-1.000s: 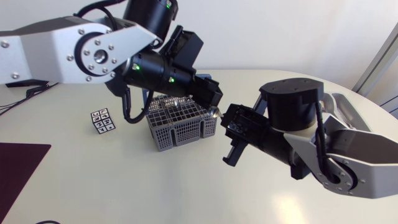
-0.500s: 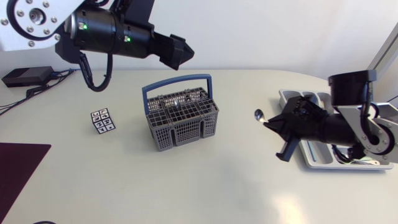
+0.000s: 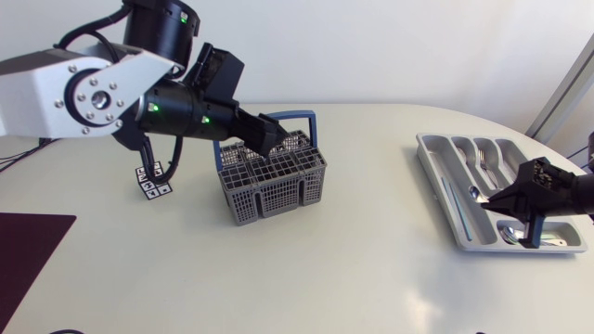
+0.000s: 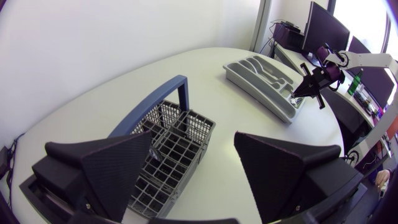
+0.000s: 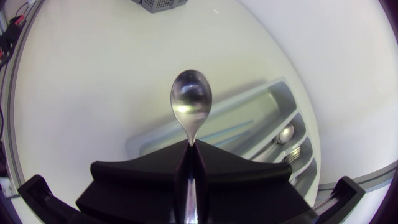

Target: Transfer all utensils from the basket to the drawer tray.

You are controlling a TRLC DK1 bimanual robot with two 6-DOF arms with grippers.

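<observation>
Head view, from the left: noted a dark maroon mat (image 3: 23, 255) at the table's (image 3: 306, 278) edge, then a small marker cube (image 3: 153, 181) with black-and-white tags, well apart from the mat. Saw the left arm (image 3: 102, 88) coming in over the cube and ending in the left gripper (image 3: 276, 139), held above the back rim of the grey wire basket (image 3: 269, 181), just beside its upright blue handle (image 3: 306, 119). Confirmed from the left wrist view that the two wedge fingers (image 4: 118, 168) stood wide apart with nothing between them, the basket under and ahead of them. Glimpsed bits of metal among the basket's grid cells, too small to name.

Further right, well apart from the basket, found the grey drawer tray (image 3: 434, 158) with forks (image 3: 484, 153) lying in a far compartment. Found the right gripper (image 5: 191, 149) clamped tight on the handle of a spoon (image 5: 191, 99), bowl pointing ahead, over the tray's long outer compartment. Could not tell whether the spoon touched the tray. Spotted another spoon bowl (image 5: 286, 133) lying in a compartment beyond it.
</observation>
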